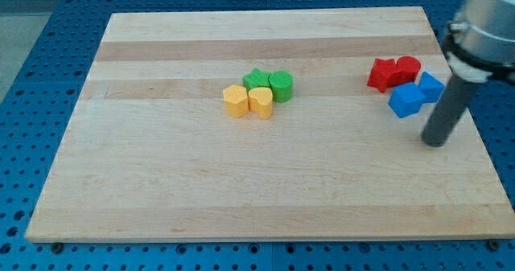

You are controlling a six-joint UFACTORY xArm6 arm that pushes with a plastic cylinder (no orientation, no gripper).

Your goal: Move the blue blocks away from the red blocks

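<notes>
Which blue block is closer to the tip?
The left blue block, the cube; my tip sits below and right of it. The right blue block lies further toward the view's top.

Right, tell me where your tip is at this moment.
My tip sits near the board's right edge in the camera view, just below and right of the two blue blocks, which lie against the red blocks.

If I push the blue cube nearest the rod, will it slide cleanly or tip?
The nearer blue cube looks squat, so probably slides on the smooth wooden board. It touches the other blue block, so may nudge it. My tip sits below-right.
</notes>
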